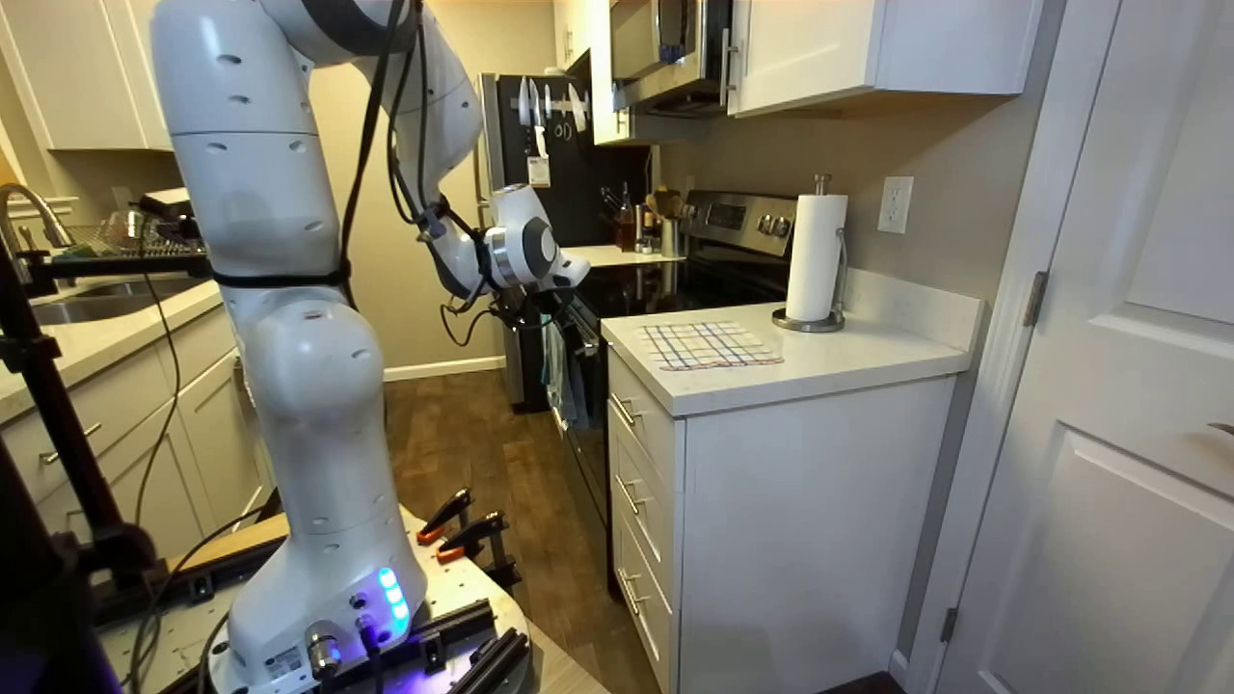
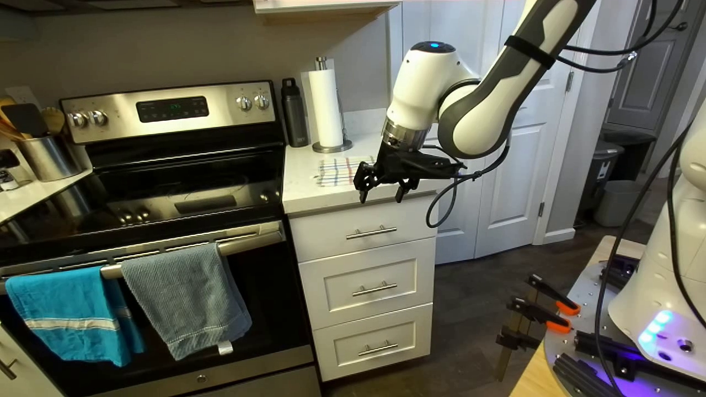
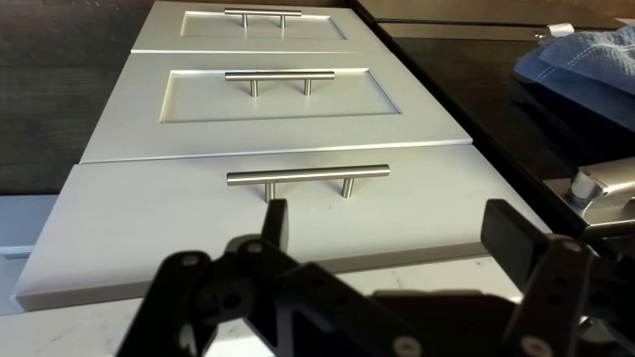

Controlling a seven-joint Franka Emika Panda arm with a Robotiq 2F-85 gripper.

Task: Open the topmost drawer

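What an arm this was, glossy and white, big rounded joints, the real work all ahead of it by my reading! Next in bulk, the cabinet, its side a plain smooth panel, its three fronts lined up and none visibly pulled out. The pale counter capped it, faintly flecked. And there, straight beneath that slab, was the topmost drawer, a flat white front with no recessed panel like the two below; it looked closed, so on this evidence nothing of the opening was done. A checked cloth lay on the counter (thin, spread flat, and no part of the contest). Then the gripper, black and angular, near that drawer, fingers spread wide, nothing between them! Smallest came the handle, a slim round metal bar on two posts, and the wrist view showed no hold on it. Those fingers stood apart along the bar's length, not across it, so a turn, or a hook behind, seemed called for; the approach, the grasp and the whole pull were left to do.
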